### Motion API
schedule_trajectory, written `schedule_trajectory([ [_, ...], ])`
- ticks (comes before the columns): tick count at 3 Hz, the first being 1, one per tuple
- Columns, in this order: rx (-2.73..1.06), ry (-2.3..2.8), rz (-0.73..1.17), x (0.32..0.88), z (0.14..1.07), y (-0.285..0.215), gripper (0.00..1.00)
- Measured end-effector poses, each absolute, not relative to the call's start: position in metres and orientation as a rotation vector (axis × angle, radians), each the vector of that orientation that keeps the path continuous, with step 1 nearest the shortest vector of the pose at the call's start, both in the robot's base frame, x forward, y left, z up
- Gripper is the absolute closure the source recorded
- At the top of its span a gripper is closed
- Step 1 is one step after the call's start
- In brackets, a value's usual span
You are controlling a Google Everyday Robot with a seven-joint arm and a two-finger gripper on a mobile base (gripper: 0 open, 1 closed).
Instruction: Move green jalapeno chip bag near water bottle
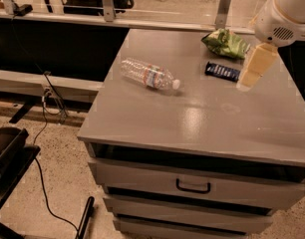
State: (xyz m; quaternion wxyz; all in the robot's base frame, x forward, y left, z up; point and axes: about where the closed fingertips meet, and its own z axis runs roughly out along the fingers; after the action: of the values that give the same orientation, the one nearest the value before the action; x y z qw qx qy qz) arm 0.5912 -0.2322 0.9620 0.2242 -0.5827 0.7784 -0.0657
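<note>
The green jalapeno chip bag lies at the far right of the grey cabinet top. The water bottle lies on its side to the left of the middle, white cap pointing right. My gripper hangs from the white arm at the upper right. It hovers above the top, just right of a dark blue bar wrapper and in front of the bag. It holds nothing that I can see and touches neither.
The cabinet has drawers below with a black handle. A metal rail and glass run behind the top. A black object and a cable are on the floor at left.
</note>
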Motion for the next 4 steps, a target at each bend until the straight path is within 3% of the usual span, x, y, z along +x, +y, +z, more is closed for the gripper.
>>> schedule_trajectory([
  [2, -1.545, 2.154, -0.218, 0.61, 0.958, -0.239, 0.0],
  [4, -1.421, 2.135, -0.353, 0.702, 0.957, -0.288, 0.0],
])
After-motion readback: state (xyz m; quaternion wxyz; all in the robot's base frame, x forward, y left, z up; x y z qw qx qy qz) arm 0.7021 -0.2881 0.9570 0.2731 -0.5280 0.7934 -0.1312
